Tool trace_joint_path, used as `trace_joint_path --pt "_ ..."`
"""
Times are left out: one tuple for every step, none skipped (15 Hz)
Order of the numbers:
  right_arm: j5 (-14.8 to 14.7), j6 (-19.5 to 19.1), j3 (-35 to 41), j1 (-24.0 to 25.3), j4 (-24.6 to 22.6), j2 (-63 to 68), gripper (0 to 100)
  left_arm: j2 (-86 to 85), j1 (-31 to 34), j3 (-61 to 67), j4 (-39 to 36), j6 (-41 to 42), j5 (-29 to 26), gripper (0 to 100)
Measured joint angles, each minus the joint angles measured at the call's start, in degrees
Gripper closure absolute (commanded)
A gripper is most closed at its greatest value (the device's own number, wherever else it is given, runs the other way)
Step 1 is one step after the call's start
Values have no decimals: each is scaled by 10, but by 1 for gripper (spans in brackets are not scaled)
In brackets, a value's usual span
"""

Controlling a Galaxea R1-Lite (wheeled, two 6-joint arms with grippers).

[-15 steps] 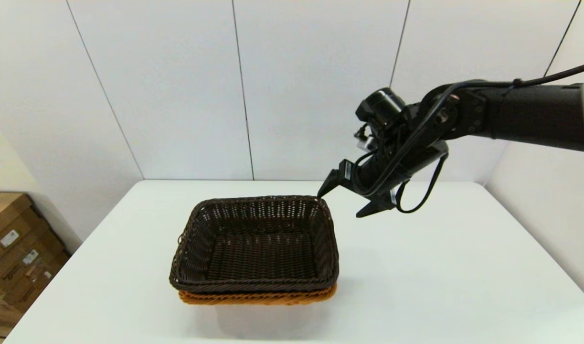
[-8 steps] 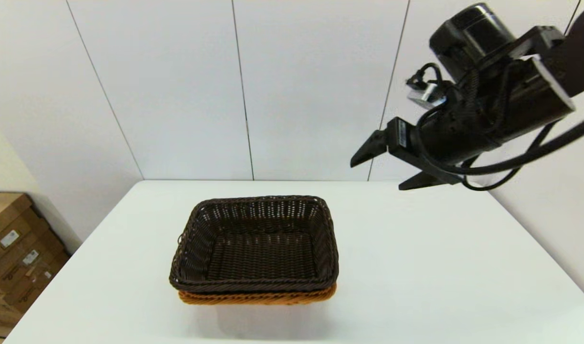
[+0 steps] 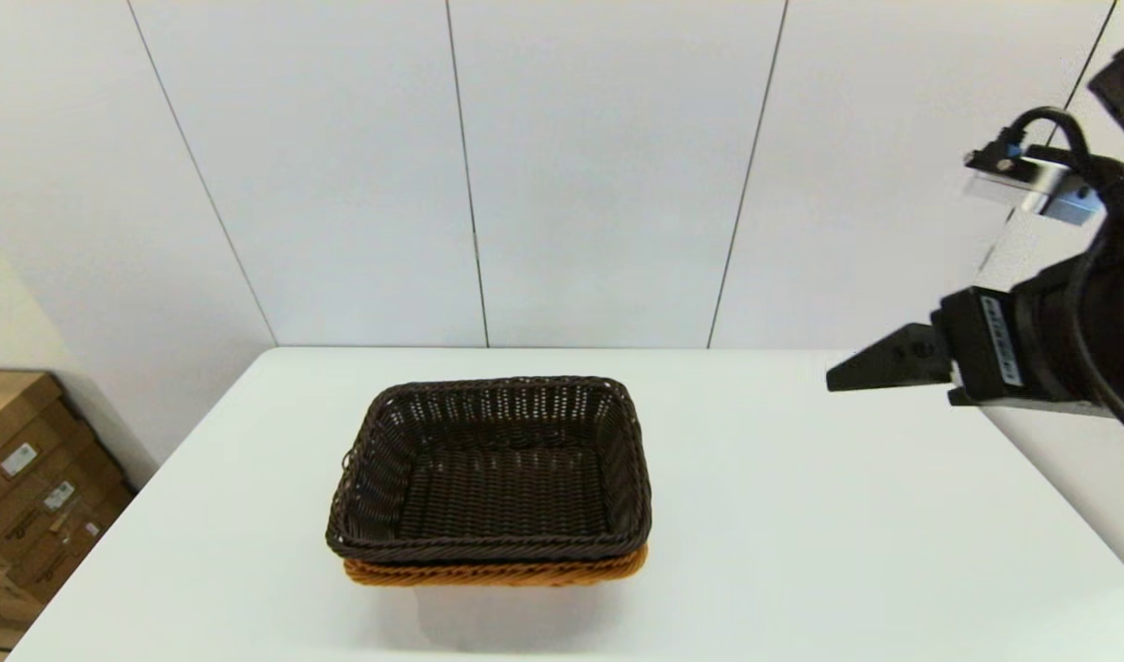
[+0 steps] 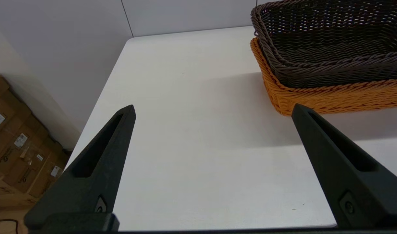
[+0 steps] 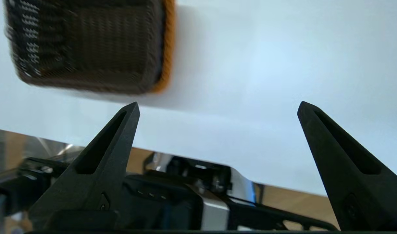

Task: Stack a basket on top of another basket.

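Dark brown basket [image 3: 491,471] sitting nested inside the orange basket [image 3: 497,573], its rim clearly above the orange one, just a strip of orange peeking out under the near edge and along one side. Both parked on the white bench [image 3: 800,515], roughly mid-bench. Nothing inside the brown one, just open weave.

Right hand [image 3: 879,360] up in the air at the right edge of the bench, well apart from the stack, baskets off to its left and lower down. Fingers [image 5: 107,146] spread wide in its own wrist view, holding nothing, bench and the robot's own base visible between them. Stack shows blurry in that view, far beyond the finger tips.

Left hand [image 4: 213,136] low by the near left corner of the bench, also spread wide and holding nothing. Orange basket just past its one finger tip [image 4: 318,136], not touching, brown one riding on top. Bare bench straight ahead between the fingers. Cardboard boxes [image 3: 24,478] on the floor off to the left of that hand, beside the bench.
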Motion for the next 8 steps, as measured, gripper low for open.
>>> trace_joint_path --pt "-2 -1 25 0 -1 -26 0 0 0 0 0 0 0 0" --pt "-5 -2 50 0 -1 -50 0 0 0 0 0 0 0 0" --pt "-15 -3 77 -2 -2 -74 0 0 0 0 0 0 0 0" --pt "-29 -3 102 -5 -2 -95 0 0 0 0 0 0 0 0" --pt "-44 -4 126 -6 -2 -114 0 0 0 0 0 0 0 0" --pt "-57 -4 149 -7 -2 -132 0 0 0 0 0 0 0 0" --pt "-66 -4 173 -9 -2 -151 0 0 0 0 0 0 0 0" --pt "-71 -5 196 -12 -3 -171 0 0 0 0 0 0 0 0"
